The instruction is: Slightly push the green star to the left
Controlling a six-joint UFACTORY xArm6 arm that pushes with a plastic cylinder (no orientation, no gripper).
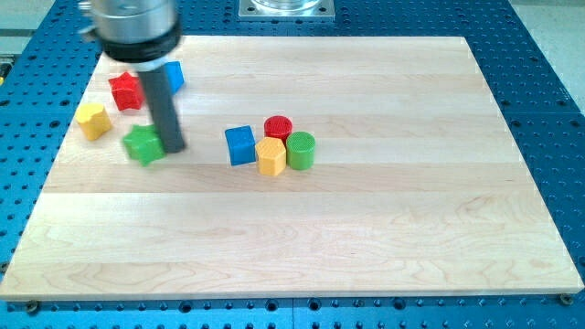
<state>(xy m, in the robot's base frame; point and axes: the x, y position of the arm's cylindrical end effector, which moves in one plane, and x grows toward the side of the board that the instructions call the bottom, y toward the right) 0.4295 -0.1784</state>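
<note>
Tip set against the green star's right side, near the tabletop's left edge.

My tip [172,148] sits just beside the green star [143,144], apparently touching, on the side away from the tabletop [366,238] edge, which suits a leftward nudge. A yellow block [92,121] lies close beyond. There are no jaws, only a rod.
</note>
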